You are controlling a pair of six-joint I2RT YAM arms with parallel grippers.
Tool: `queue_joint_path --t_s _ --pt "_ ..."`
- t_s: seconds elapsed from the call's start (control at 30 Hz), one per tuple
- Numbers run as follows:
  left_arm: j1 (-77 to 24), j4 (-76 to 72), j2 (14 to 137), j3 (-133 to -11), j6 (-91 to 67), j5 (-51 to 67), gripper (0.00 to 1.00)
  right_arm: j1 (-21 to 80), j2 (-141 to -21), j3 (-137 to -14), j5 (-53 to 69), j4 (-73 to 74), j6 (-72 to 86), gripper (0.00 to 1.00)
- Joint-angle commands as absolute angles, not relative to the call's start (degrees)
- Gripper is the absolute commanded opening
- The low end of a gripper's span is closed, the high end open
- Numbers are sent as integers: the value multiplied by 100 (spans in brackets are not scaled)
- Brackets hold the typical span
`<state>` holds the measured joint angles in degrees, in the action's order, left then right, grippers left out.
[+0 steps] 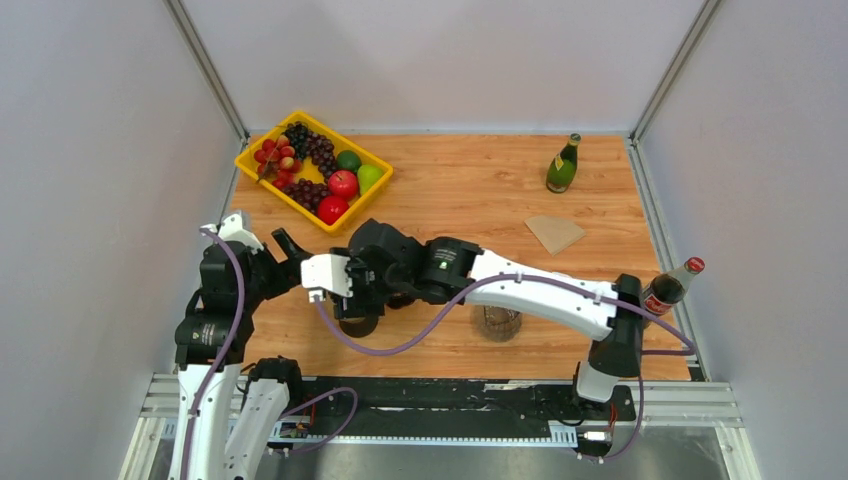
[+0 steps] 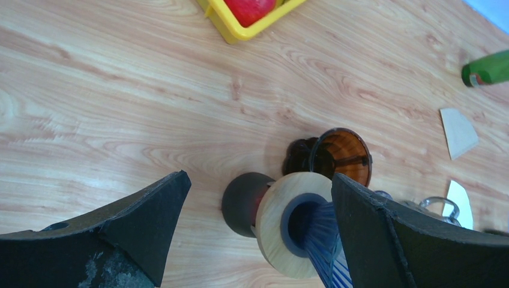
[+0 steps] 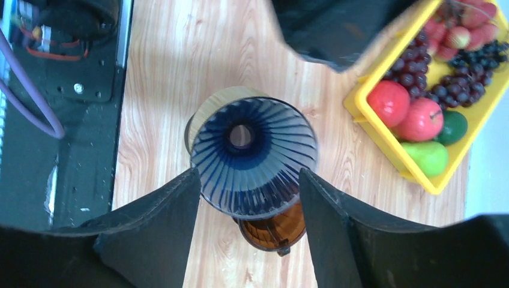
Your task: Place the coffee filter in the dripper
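The right gripper (image 3: 249, 174) hangs over the blue dripper (image 3: 264, 171), its jaws partly spread, one on either side of the rim; I cannot tell whether they touch it. The left gripper (image 2: 259, 180) has its jaws wide and holds nothing, with the dripper close to one of them. An amber vessel (image 3: 270, 231) stands just beside the dripper. The coffee filter (image 1: 553, 233) lies flat on the table (image 1: 470, 190), well apart from both sets of jaws.

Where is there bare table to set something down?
Free: wide tabletop bordered by fruit basket, green bottle and coffee filter. Crowded: near left, left end effector and right end effector at the dripper, glass jar beside.
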<state>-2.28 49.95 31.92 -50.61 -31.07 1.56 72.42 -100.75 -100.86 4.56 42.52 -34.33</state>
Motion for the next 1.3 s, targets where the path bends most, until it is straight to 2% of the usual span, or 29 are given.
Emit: queue_joint_path --t_s 0.0,0.13,0.27,0.5,0.73,0.93,1.07,1.17,1.27 --pt "-244 4931 3126 -5192 -2846 785 100 6814 -9334 -9745 443 3494 -2175 67" --pt "-246 4846 3146 -5057 -2818 1337 100 6236 -9058 -9337 1084 3127 -1103 67" --pt "-246 4698 3200 -4915 -2842 1837 98 5790 -9224 -9201 1942 3020 -146 64" --pt "-246 4610 3317 -4774 -2856 2104 81 5714 -9617 -9145 2131 2908 291 63" --pt "-246 4519 3500 -4577 -2873 2330 70 5685 -10007 -9255 2145 2828 492 59" --pt "-246 4450 3581 -4433 -2784 2520 64 5669 -10297 -9334 2415 2758 746 45" --pt "-246 4434 3585 -4381 -2810 2494 55 5695 -10345 -9306 2371 2642 873 38" --pt "-245 4413 3592 -4369 -2812 2483 52 5726 -10334 -9290 2245 2614 894 33" --pt "-246 4412 3632 -4368 -2805 2472 45 5803 -10361 -9309 2222 2606 918 30"
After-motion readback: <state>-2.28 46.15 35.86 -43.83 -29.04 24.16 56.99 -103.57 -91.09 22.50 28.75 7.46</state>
